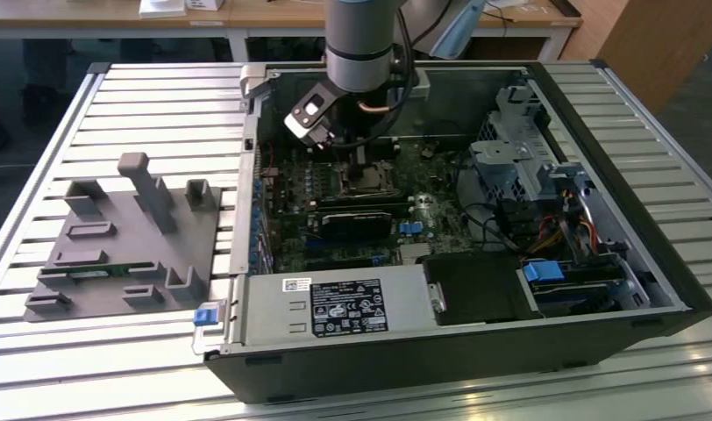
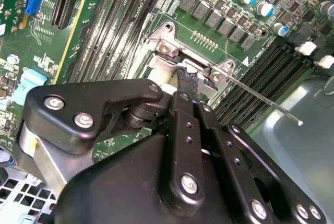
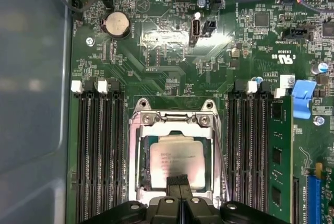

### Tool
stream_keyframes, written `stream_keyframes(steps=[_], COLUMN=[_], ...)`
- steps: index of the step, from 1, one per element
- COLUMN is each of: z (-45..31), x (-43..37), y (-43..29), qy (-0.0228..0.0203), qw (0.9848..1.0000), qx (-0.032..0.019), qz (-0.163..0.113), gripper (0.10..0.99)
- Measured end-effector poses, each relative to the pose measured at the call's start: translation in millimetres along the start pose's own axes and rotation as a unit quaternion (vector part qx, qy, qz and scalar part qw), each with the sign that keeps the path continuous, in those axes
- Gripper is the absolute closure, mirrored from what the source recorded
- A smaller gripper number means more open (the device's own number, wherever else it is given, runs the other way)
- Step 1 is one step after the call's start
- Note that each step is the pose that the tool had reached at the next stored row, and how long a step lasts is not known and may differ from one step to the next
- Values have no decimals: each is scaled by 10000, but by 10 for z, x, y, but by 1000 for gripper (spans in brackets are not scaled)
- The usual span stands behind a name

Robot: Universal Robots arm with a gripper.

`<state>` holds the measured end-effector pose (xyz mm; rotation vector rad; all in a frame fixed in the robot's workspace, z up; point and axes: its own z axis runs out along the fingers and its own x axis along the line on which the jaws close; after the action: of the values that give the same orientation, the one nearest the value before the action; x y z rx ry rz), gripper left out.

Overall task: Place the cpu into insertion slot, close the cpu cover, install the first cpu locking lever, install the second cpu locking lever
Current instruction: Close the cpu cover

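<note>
Here, the gripper point(image 3: 179, 180) is clenched, its fingertips pressed together with nothing between them, low over the insertion slot point(image 1: 362, 180).

In the first wrist view the cpu point(image 3: 175, 156) lies flat in the slot with its silvery top showing through the window of the cpu cover point(image 3: 138, 156), which lies down around it. The closed tips stand at one edge of that window; whether they touch the metal cannot be told. In the second wrist view the gripper point(image 2: 188, 80) meets the socket just beside a screwed bracket point(image 2: 166, 48), and a thin locking lever point(image 2: 266, 101) juts out free from the socket's corner. Long black memory slots point(image 3: 99, 151) flank the socket on both sides. In the exterior view the arm reaches down into the open computer case point(image 1: 637, 289); a grey fixture block point(image 1: 122, 237) rests on the slatted table point(image 1: 52, 114) to the exterior view's left.
</note>
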<state>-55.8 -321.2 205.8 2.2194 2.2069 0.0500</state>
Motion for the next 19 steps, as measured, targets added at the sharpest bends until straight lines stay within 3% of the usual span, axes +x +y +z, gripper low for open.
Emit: stream_keyframes(steps=[13,19], z=[71,77], x=[-1,24], y=[-1,55], qy=[0,14], qw=[10000,10000], qx=[2,1], qz=[-4,-4], gripper=[980,980])
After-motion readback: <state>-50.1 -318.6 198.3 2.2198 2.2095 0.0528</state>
